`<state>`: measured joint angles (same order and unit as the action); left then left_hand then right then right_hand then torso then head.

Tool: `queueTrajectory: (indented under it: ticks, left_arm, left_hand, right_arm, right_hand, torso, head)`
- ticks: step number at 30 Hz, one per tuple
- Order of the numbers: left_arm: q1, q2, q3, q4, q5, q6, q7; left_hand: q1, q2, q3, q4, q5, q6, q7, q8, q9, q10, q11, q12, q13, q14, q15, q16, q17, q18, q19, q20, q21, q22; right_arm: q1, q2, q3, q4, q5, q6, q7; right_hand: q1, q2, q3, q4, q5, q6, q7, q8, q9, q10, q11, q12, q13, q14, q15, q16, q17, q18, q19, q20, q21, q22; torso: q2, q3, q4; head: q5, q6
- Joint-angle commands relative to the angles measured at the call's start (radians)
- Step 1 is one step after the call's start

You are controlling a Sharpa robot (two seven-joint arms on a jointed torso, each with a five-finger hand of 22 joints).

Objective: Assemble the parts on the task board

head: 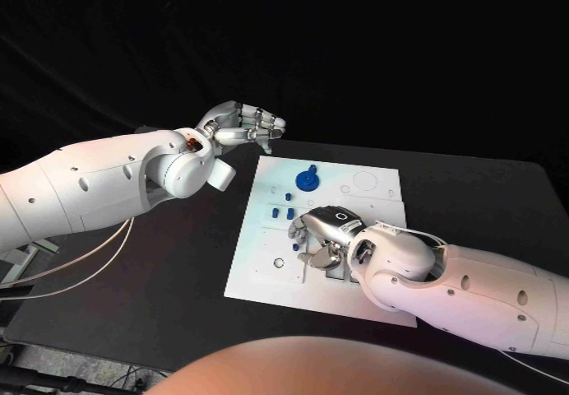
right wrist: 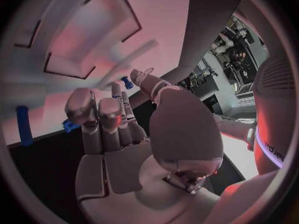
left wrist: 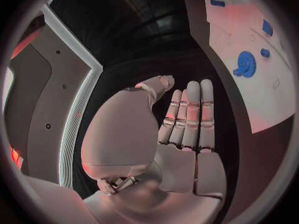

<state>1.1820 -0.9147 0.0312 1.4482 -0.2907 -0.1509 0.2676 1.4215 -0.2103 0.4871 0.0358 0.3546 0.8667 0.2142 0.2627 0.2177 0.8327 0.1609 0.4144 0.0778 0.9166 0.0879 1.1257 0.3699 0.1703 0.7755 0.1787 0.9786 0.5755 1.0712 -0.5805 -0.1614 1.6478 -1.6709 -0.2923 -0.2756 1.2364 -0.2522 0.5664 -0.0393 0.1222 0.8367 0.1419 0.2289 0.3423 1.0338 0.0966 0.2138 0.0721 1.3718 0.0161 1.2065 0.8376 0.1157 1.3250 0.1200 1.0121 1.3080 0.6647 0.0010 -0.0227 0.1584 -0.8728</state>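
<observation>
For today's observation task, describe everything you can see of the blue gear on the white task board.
The blue gear is a round, toothed disc with a small raised hub at its centre and a short stub at one side, seemingly plastic. It lies flat on the far part of the task board, apart from the smaller blue parts nearer the robot. Nothing touches it: the left hand is off the board's far corner and the right hand is over the board's middle. The left wrist view shows its teeth.

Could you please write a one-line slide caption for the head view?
Right robot hand works low over the white task board beside small blue parts and a blue gear; left robot hand waits off-board.
</observation>
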Motion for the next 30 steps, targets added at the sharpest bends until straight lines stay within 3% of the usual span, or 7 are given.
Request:
queueTrajectory:
  ticks: [1,16,23,25,26,28,30]
  left_arm:
    - [0.001,0.0,0.001,0.001,-0.001,0.015,0.003]
    - [0.001,-0.008,0.001,-0.001,-0.001,0.021,0.002]
    - [0.0,-0.007,0.001,-0.004,-0.001,0.026,0.002]
    - [0.0,-0.007,0.0,-0.004,-0.001,0.028,0.002]
    - [0.0,-0.007,0.0,-0.005,-0.001,0.029,0.002]
    - [0.0,-0.006,0.0,-0.005,-0.001,0.03,0.002]
    - [0.0,-0.006,0.0,-0.006,-0.001,0.032,0.002]
  left_hand:
    - [0.007,0.002,0.0,-0.005,-0.001,-0.007,0.001,0.003,-0.002,-0.006,0.001,0.004,-0.002,-0.004,-0.001,-0.005,-0.001,0.012,-0.005,0.001,0.005,0.001]
    - [0.008,0.002,0.0,-0.006,-0.001,-0.008,0.002,0.003,-0.002,-0.008,0.001,0.006,-0.001,-0.005,-0.001,-0.004,-0.002,0.012,-0.006,0.002,0.006,0.001]
    - [0.008,0.002,0.0,-0.006,-0.001,-0.008,0.002,0.004,-0.002,-0.009,0.001,0.007,-0.001,-0.005,-0.001,-0.005,-0.002,0.012,-0.006,0.002,0.006,0.002]
    - [0.008,0.002,0.0,-0.006,-0.001,-0.008,0.002,0.004,-0.002,-0.009,0.001,0.007,-0.001,-0.005,-0.001,-0.005,-0.002,0.012,-0.006,0.002,0.006,0.002]
    - [0.008,0.002,0.0,-0.006,-0.001,-0.008,0.002,0.004,-0.002,-0.009,0.001,0.007,-0.001,-0.005,-0.001,-0.005,-0.002,0.012,-0.006,0.002,0.006,0.002]
    - [0.008,0.002,0.0,-0.006,-0.001,-0.008,0.002,0.004,-0.002,-0.009,0.001,0.007,-0.001,-0.005,-0.001,-0.005,-0.002,0.012,-0.006,0.002,0.006,0.002]
    - [0.008,0.002,0.0,-0.006,-0.001,-0.008,0.002,0.004,-0.002,-0.009,0.001,0.007,-0.001,-0.005,-0.001,-0.005,-0.002,0.012,-0.006,0.002,0.006,0.002]
  right_arm:
    - [-0.001,-0.013,0.0,0.012,-0.016,-0.03,-0.011]
    - [0.102,-0.256,0.018,0.135,0.159,-0.076,0.055]
    - [0.128,-0.314,0.021,0.119,0.154,0.005,0.076]
    - [0.13,-0.317,0.021,0.11,0.137,0.031,0.071]
    - [0.131,-0.316,0.021,0.104,0.128,0.046,0.067]
    - [0.131,-0.311,0.021,0.092,0.111,0.062,0.058]
    - [0.13,-0.306,0.021,0.081,0.096,0.069,0.048]
  right_hand:
    - [0.007,-0.009,-0.032,0.005,-0.003,-0.006,0.001,-0.007,-0.002,-0.011,0.001,0.002,0.002,-0.007,0.001,-0.007,-0.003,-0.002,-0.008,0.0,-0.009,0.055]
    - [0.073,0.026,-0.146,0.025,0.003,0.027,0.038,-0.028,-0.016,-0.063,0.02,0.016,-0.008,0.004,0.013,-0.013,-0.015,0.001,-0.004,0.007,-0.047,0.039]
    - [0.164,0.073,-0.323,0.062,0.008,0.022,0.011,-0.076,-0.058,-0.116,0.026,-0.074,-0.009,-0.014,0.017,-0.068,-0.083,0.023,-0.04,0.011,-0.181,-0.017]
    - [0.21,0.072,-0.422,0.116,0.014,0.015,-0.016,-0.094,-0.075,-0.145,0.041,-0.104,-0.008,-0.045,0.031,-0.095,-0.122,0.035,-0.079,0.023,-0.279,-0.056]
    - [0.291,0.065,-0.512,0.22,0.018,0.019,-0.022,-0.103,-0.087,-0.159,0.049,-0.092,-0.006,-0.074,0.037,-0.097,-0.143,0.044,-0.097,0.03,-0.327,-0.075]
    - [0.35,0.036,-0.576,0.325,0.022,0.017,-0.032,-0.11,-0.094,-0.18,0.05,-0.086,-0.005,-0.102,0.043,-0.108,-0.177,0.048,-0.12,0.036,-0.385,-0.097]
    - [0.361,0.045,-0.598,0.334,0.022,0.041,-0.032,-0.097,-0.09,-0.175,0.048,-0.063,-0.001,-0.124,0.042,-0.115,-0.202,0.054,-0.133,0.037,-0.415,-0.108]
  torso:
    - [0.0,-0.0004,-0.0002]
    - [-0.01,-0.0016,-0.012]
    - [-0.015,0.0,-0.0161]
    - [-0.015,0.0013,-0.0163]
    - [-0.014,0.001,-0.0156]
    - [-0.013,0.0007,-0.015]
    - [-0.013,0.0005,-0.0146]
  head:
    - [-0.002,0.0]
    - [-0.031,0.0]
    - [-0.033,0.0]
    - [-0.034,0.0]
    - [-0.036,0.0]
    - [-0.037,0.0]
    - [-0.036,0.0]
